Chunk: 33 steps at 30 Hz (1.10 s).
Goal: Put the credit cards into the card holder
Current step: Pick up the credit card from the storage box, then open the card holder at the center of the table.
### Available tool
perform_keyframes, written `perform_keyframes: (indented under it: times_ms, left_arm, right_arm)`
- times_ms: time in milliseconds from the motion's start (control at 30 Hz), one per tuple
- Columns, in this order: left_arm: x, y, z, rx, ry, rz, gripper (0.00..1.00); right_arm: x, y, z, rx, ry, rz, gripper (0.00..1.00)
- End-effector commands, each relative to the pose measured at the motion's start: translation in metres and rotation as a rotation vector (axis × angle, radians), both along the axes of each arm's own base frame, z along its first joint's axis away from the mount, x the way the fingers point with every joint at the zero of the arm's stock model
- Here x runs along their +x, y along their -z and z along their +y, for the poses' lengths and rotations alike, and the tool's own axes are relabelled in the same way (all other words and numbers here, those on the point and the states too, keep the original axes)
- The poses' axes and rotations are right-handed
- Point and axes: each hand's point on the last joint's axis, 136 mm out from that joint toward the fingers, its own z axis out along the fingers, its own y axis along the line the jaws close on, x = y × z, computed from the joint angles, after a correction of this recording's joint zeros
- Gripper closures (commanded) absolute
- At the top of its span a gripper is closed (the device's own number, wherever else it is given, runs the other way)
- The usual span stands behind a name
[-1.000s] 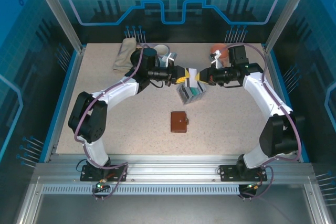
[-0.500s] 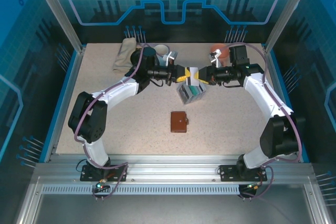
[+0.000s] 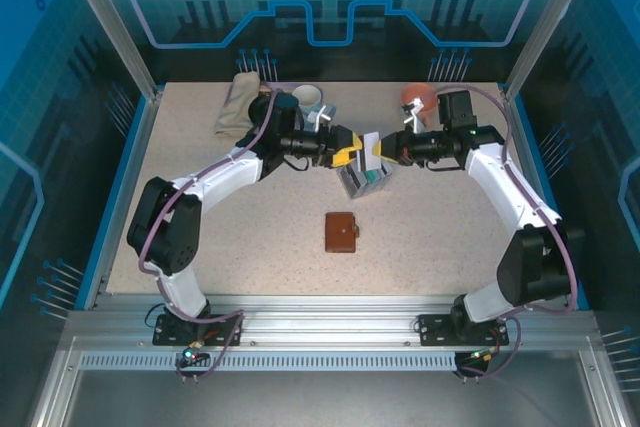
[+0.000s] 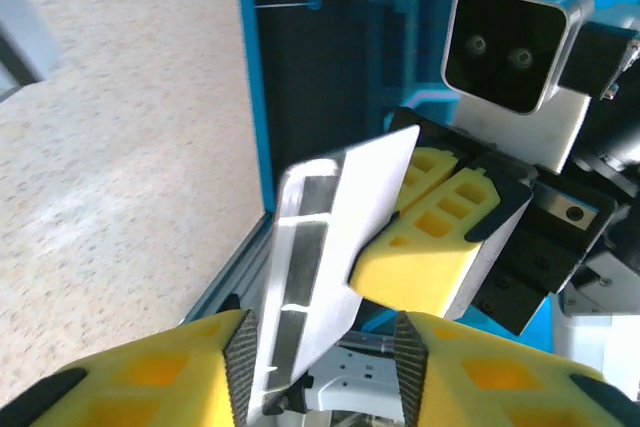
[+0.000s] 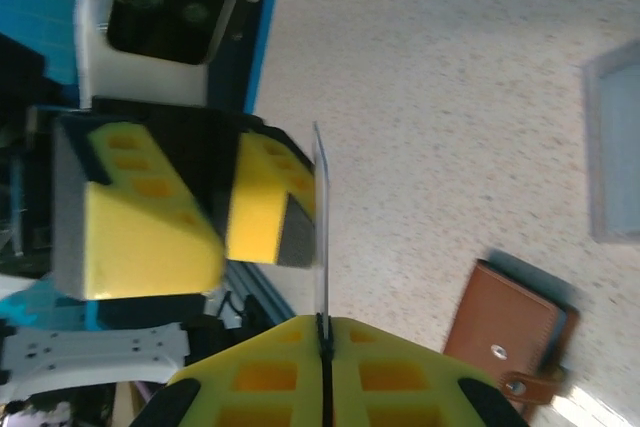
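– From above, where is the card?
– You find the white card [image 3: 371, 142] between the left gripper [image 3: 348, 147] and the right gripper [image 3: 384, 150], by the far edge of the grey tray [image 3: 351, 183]. The closed card holder [image 3: 342, 232] lies well apart, nearer the arm bases.
– Left wrist?
– Your left fingers [image 4: 150, 377] stand apart, with the card's end in their gap.
– Right wrist?
– Your right fingers [image 5: 270, 377] clamp the card, seen edge-on. The card holder lies on the table, off to one side.

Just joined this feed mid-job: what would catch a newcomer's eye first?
A white card hangs in mid-air over the grey tray, pinched by the right claw, with the left claw open around its other end. The brown holder lies shut mid-table, nearer the bases.
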Motion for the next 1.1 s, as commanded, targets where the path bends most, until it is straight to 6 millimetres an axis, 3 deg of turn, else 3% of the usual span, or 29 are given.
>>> perform_keyframes:
  times_ms: [0,100,200,400,567,667,833,1067]
  left_arm:
    - [-0.018,0.029,0.024,0.222,-0.027,0.035,0.48]
    - [-0.031,0.067,0.043,0.357,-0.059,0.099,0.47]
    - [-0.045,0.096,0.064,0.479,-0.107,0.138,0.42]
    - [-0.061,0.120,0.091,0.592,-0.181,0.166,0.38]
    - [-0.066,0.128,0.094,0.608,-0.182,0.182,0.37]
    - [-0.071,0.131,0.094,0.614,-0.169,0.187,0.37]
    - [-0.076,0.139,0.091,0.627,-0.155,0.197,0.36]
    - [-0.083,0.149,0.070,0.664,-0.091,0.189,0.36]
  right_arm:
    - [-0.012,0.023,-0.021,-0.131,0.073,0.026,0.91]
    - [-0.030,0.049,-0.031,-0.310,0.107,0.051,0.91]
    - [-0.052,0.071,-0.024,-0.440,0.094,0.064,0.91]
    - [-0.083,0.101,0.015,-0.546,0.024,0.089,0.89]
    - [-0.089,0.119,0.046,-0.589,-0.008,0.095,0.91]
    - [-0.091,0.128,0.054,-0.613,0.001,0.104,0.92]
    - [-0.090,0.143,0.049,-0.652,0.045,0.126,0.92]
    - [-0.090,0.163,0.022,-0.706,0.089,0.178,0.93]
